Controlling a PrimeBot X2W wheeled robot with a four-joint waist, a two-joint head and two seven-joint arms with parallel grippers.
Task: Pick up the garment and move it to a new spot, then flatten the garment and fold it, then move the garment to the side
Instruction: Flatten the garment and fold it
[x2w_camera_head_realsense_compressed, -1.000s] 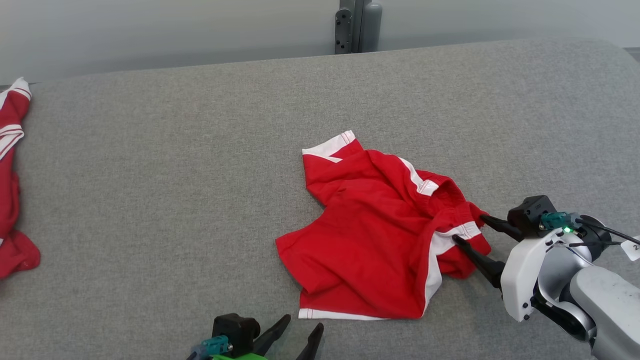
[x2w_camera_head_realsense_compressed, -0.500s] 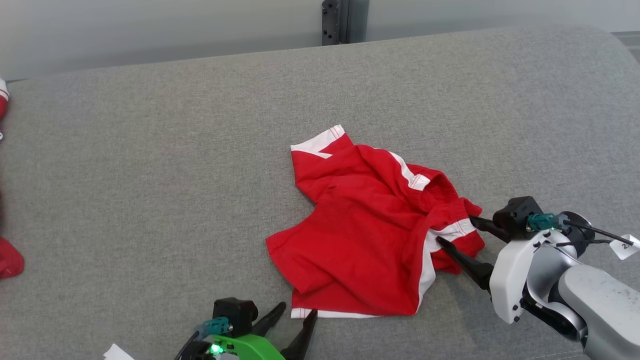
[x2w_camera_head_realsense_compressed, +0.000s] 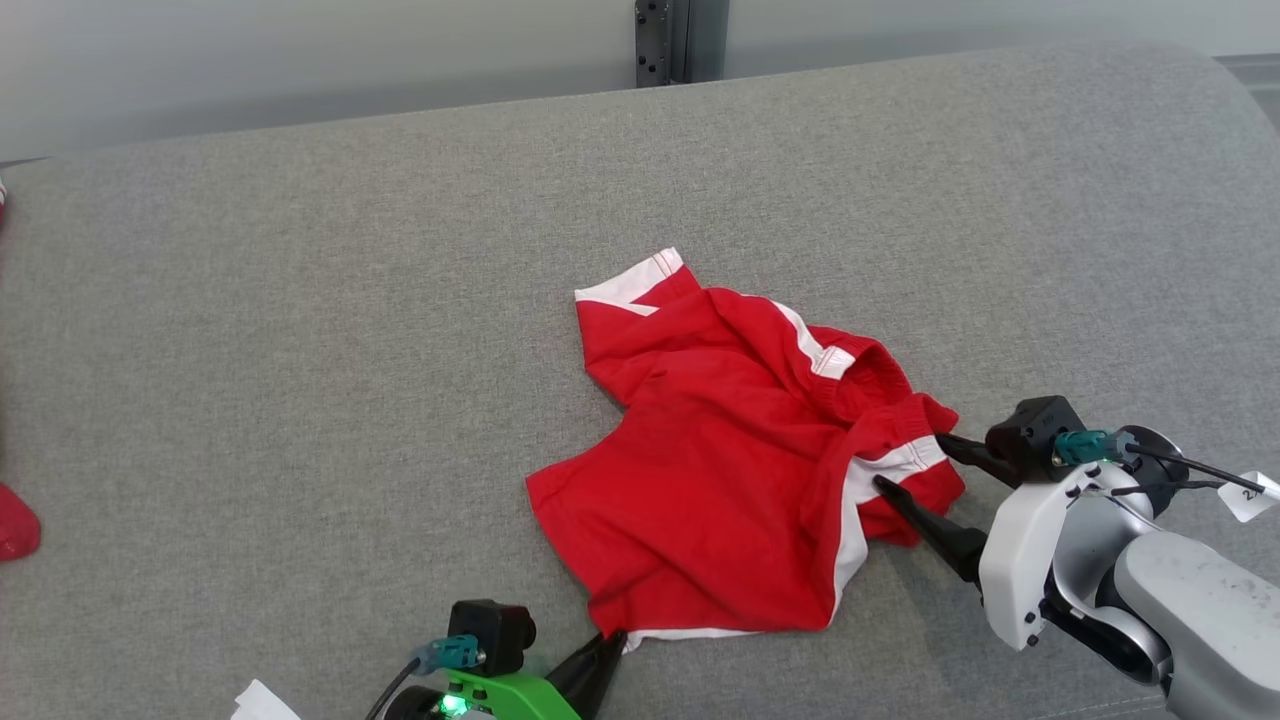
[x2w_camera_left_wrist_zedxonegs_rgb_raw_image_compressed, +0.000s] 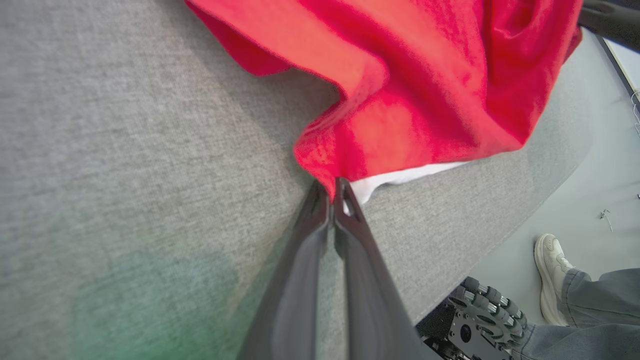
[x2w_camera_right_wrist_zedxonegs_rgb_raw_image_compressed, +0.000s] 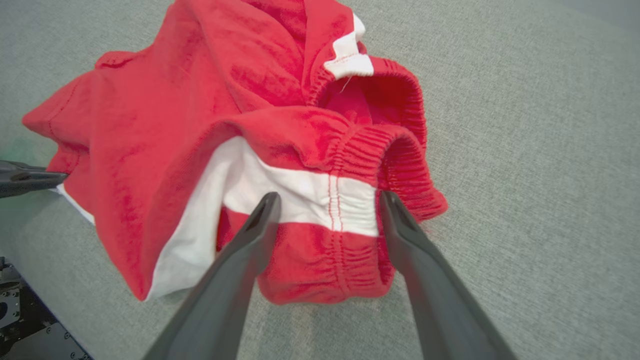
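Lying crumpled, the garment (x2w_camera_head_realsense_compressed: 720, 470) sits mid-surface (x2w_camera_head_realsense_compressed: 300, 350), not yet lifted. At its 6 o'clock hem (x2w_camera_left_wrist_zedxonegs_rgb_raw_image_compressed: 400, 176) the left claw (x2w_camera_head_realsense_compressed: 603, 643) is clenched on a corner. At 3 o'clock the right claw (x2w_camera_head_realsense_compressed: 910, 460) stands spread astride the waistband (x2w_camera_right_wrist_zedxonegs_rgb_raw_image_compressed: 350, 200), gripping nothing. Moving, flattening, folding and setting aside all remain, I'd say.

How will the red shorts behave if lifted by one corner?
Probably floppy: the shorts lie crumpled in soft folds, so they should drape from the held corner. Likely light, since the thin cloth peaks up where the left jaws pinch it. Pushed, they may bunch on the rough grey cushion.
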